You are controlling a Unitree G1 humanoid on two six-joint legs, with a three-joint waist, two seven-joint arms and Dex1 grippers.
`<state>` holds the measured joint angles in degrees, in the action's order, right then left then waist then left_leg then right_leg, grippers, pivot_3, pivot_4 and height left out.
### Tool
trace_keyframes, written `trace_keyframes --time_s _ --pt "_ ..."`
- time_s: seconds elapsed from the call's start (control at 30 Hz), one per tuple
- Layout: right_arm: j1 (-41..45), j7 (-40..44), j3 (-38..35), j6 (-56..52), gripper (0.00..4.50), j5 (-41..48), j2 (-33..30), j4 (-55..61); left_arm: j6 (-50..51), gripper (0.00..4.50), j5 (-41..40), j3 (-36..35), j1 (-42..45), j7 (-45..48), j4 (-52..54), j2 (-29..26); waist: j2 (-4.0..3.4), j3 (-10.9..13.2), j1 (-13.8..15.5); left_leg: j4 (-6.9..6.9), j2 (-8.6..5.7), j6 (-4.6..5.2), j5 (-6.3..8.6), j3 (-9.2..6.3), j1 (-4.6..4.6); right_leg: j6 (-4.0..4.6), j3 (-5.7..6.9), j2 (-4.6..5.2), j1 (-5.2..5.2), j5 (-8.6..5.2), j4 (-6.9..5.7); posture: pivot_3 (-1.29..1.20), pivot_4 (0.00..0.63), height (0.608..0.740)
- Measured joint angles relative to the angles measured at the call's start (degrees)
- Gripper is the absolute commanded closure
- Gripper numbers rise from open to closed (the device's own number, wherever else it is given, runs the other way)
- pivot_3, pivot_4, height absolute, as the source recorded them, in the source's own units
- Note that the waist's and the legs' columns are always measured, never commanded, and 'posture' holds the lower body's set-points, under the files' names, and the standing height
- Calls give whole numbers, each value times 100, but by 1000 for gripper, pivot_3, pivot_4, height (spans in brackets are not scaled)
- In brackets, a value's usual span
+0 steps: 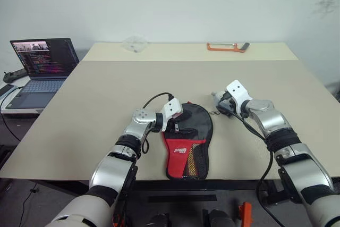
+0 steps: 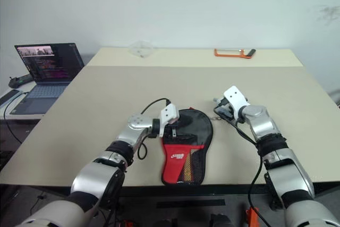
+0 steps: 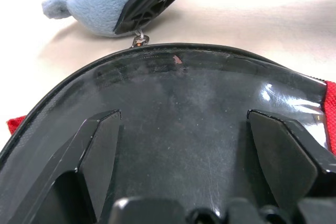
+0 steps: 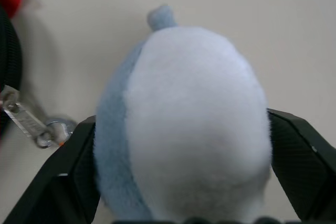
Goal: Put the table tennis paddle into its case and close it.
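**Both grippers at the case, a plush charm between the right fingers**

Black fingers (image 3: 100, 156) of the left gripper (image 1: 178, 122) stand spread apart over the glossy black top of the case (image 1: 187, 142), pressing on or hovering just above it; I cannot tell whether they touch. They clasp nothing. The case lies flat on the table (image 1: 106, 99) near its front edge, round end away from the robot, with the red mesh pocket (image 1: 180, 155) and its small logo at the handle end, nearest the robot. Its zipper edge runs around the round end, and a small metal pull (image 4: 23, 121) hangs off that edge on the right side of the case.

Just right of the case, the right gripper (image 1: 222, 103) sits low over the table with its two fingers (image 4: 299, 156) on either side of a pale blue and white plush charm (image 4: 184, 124). The fingers flank the plush closely; whether they actually squeeze it cannot be told. A metal ring links the charm toward the zipper pull.

The paddle itself is not visible as a separate thing; the case looks full and flat, so whether it is inside cannot be told.

Farther from the case, at the far edge of the table, lie an orange-framed tool (image 1: 227, 47) and a clear plastic piece (image 1: 135, 43). Left of the table an open laptop (image 1: 40, 67) stands on a side surface.
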<state>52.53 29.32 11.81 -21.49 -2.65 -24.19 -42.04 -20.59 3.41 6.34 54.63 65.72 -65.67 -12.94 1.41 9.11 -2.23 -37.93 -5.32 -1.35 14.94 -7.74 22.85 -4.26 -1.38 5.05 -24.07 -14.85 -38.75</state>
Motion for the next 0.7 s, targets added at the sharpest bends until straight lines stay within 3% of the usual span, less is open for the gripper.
trace_keyframes --time_s 0.17,0.3,0.7 --pt "31 -61 -163 -61 2588 -51 -15 28 4 294 0 3 -2 -38 -24 -16 -1 -1 -2 -1 -1 2 1 -1 -3 0 -1 0 0 0 -8 0 150 740" --pt "-136 11 -224 -399 3518 -40 -91 627 15 294 -1 6 5 9 -47 -6 -5 -3 -6 -2 -1 3 2 -2 -3 0 0 0 1 0 -10 0 150 740" --pt "-1423 57 -553 -2443 3668 190 -354 3358 -113 294 138 107 162 133 -383 62 -19 -18 51 -4 -2 16 8 -7 -16 -1 10 1 25 0 -2 0 150 740"
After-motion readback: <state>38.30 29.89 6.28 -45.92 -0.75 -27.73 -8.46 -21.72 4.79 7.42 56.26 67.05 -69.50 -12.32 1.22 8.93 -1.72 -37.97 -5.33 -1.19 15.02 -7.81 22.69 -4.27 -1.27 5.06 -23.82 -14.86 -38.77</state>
